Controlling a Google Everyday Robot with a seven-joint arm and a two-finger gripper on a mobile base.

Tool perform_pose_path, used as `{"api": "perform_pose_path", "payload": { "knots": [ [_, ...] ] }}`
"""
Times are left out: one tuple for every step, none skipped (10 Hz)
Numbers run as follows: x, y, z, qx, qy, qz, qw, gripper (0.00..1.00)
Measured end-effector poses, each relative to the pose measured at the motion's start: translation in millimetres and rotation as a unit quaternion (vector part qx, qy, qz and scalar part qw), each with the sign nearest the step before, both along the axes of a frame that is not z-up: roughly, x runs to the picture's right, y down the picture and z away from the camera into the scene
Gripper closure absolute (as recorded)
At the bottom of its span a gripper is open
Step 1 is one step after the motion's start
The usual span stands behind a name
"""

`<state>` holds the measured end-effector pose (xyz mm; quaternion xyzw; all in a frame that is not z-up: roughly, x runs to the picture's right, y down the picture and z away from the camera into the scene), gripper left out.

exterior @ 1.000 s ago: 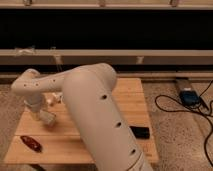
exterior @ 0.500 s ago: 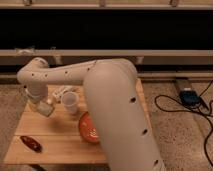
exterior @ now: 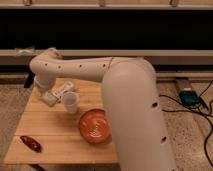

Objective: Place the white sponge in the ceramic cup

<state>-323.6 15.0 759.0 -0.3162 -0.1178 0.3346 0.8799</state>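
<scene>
— Wooden table (exterior: 55, 135) on a speckled floor, dark wall behind. Where do we stand?

— I take the white sponge (exterior: 48, 98) to be the pale block at the table's far left, right under my gripper (exterior: 54, 94). The gripper is pinching it.

— And the cup?

— The ceramic cup (exterior: 71, 103) stands upright just right of the sponge, which isn't in it. I judge the placing is not yet done. An orange bowl (exterior: 95, 126) and a dark red item (exterior: 31, 143) sit nearer.
</scene>
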Motion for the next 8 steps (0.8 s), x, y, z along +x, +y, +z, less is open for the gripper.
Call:
{"api": "perform_pose_path", "payload": {
  "knots": [
    [9, -10, 1.4, 0.003, 0.0, 0.016, 0.9999, 1.0],
    [12, -13, 1.7, 0.004, -0.001, 0.026, 0.9997, 1.0],
    [17, -18, 2.6, 0.003, -0.001, 0.036, 0.9994, 1.0],
    [26, -24, 6.2, 0.004, 0.002, 0.048, 0.9988, 1.0],
    [35, -27, 7.4, 0.003, 0.004, 0.063, 0.998, 1.0],
    [36, -27, 7.1, 0.003, 0.004, 0.067, 0.9977, 1.0],
    [44, -29, 8.1, 0.002, 0.007, 0.079, 0.9969, 1.0],
    [51, -29, 9.1, 0.0, 0.008, 0.088, 0.9961, 1.0]
  ]
}}
